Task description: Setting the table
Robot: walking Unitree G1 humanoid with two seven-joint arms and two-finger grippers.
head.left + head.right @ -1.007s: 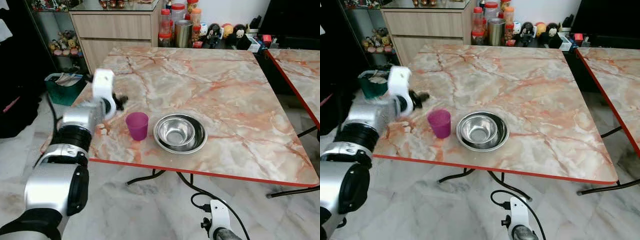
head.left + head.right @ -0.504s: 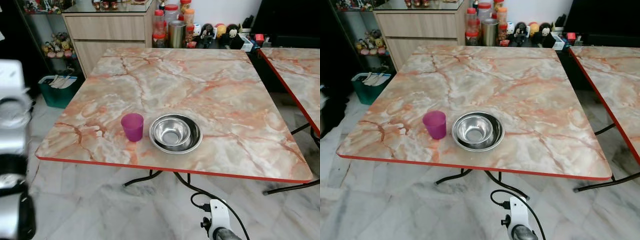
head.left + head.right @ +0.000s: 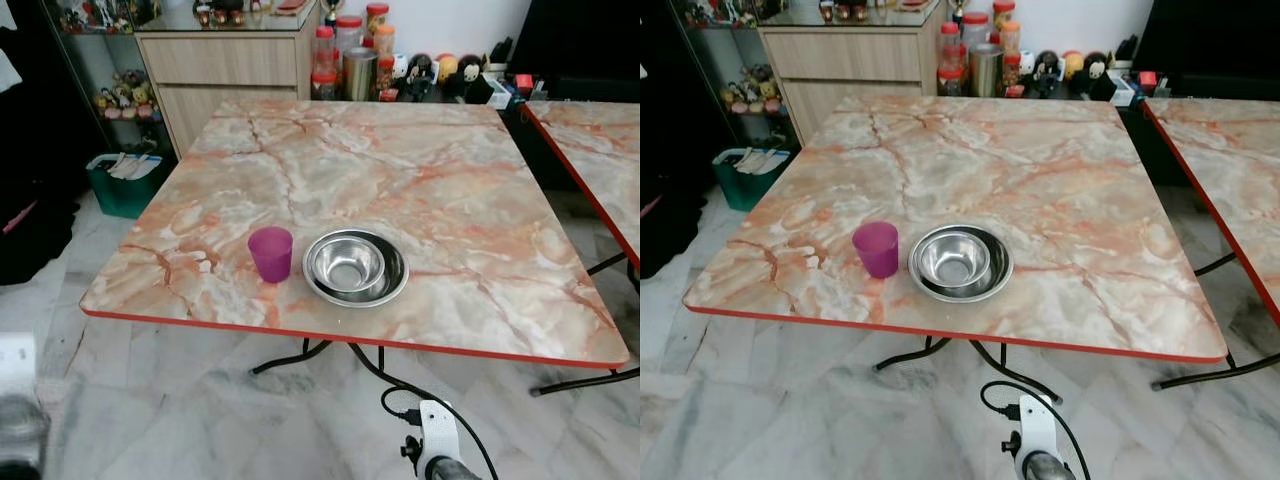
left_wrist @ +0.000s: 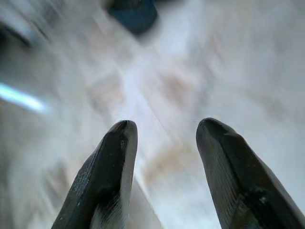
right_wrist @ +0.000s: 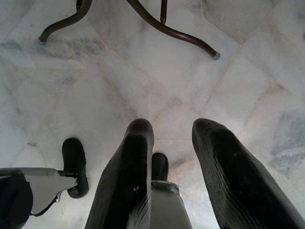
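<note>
A purple cup (image 3: 270,253) stands upright near the front edge of the marble table (image 3: 420,170). Just to its right sit stacked steel bowls (image 3: 355,267), a small gap apart from the cup. My left arm (image 3: 12,405) hangs low at the lower left, blurred, well away from the table. In the left wrist view my left gripper (image 4: 164,126) is open over a blurred floor, nothing between its fingers. My right arm (image 3: 435,458) hangs below the table's front edge. My right gripper (image 5: 174,126) is open and empty, pointing at the floor tiles.
A second marble table (image 3: 600,130) stands close on the right. Behind the table is a wooden sideboard (image 3: 230,60) with jars and figurines beside it. A green bin (image 3: 125,180) sits on the floor at left. A black cable (image 3: 400,395) and curved table legs (image 5: 167,28) lie underneath.
My left arm has pulled back from beside the purple cup and dropped to the lower left. The cup and bowls stay put. The camera has shifted slightly.
</note>
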